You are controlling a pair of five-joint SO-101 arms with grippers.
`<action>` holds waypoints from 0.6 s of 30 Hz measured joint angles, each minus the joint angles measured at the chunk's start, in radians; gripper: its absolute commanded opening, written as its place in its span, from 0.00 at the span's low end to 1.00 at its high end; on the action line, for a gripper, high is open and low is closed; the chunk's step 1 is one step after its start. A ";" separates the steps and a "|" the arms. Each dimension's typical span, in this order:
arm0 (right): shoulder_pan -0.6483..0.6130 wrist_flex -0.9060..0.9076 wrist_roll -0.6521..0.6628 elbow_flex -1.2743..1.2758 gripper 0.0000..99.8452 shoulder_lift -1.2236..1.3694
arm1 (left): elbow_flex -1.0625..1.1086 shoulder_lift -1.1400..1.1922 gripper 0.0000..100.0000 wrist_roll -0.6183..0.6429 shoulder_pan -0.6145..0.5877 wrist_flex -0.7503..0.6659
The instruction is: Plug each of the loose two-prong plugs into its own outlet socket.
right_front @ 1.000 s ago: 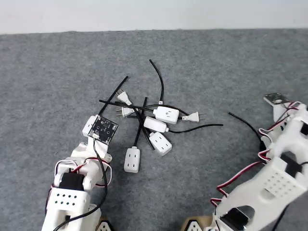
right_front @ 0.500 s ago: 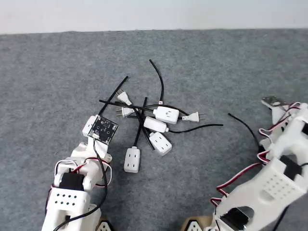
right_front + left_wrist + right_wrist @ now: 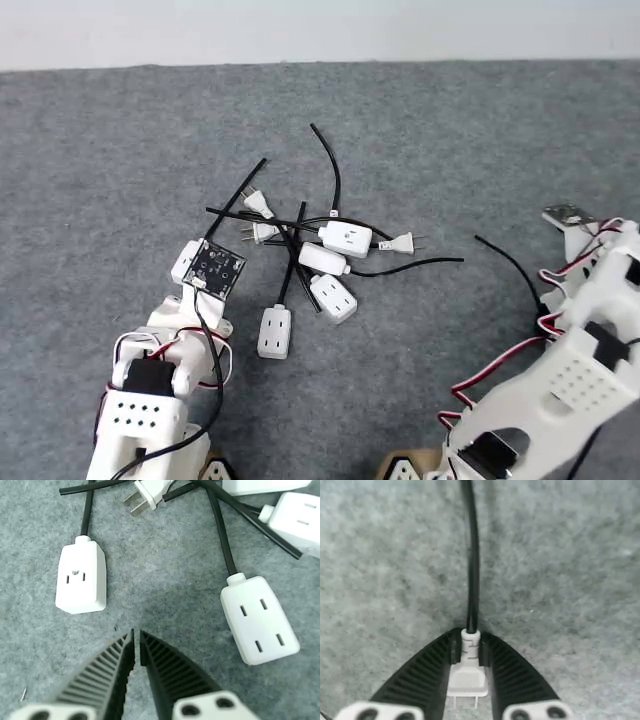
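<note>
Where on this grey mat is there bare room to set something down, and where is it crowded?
Bare: the far strip of mat between the cord tangle and the wall; the near stretch between the sockets and the right arm. Crowded: the tangle itself, just ahead of the left tool.

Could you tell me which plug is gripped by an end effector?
The plug in the right end effector; the other plugs lie loose among the sockets.
</note>
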 measured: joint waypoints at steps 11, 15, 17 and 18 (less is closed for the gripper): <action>-0.075 0.130 -0.249 0.021 0.01 -0.221 | -0.002 0.000 0.02 0.000 -0.006 0.035; -0.160 0.187 -0.443 0.021 0.01 -0.414 | -0.043 0.087 0.02 0.018 -0.014 0.040; -0.203 0.210 -0.546 0.021 0.01 -0.512 | -0.097 0.184 0.02 0.029 -0.014 0.040; -0.226 0.219 -0.592 0.021 0.01 -0.557 | -0.123 0.244 0.02 0.031 -0.017 0.035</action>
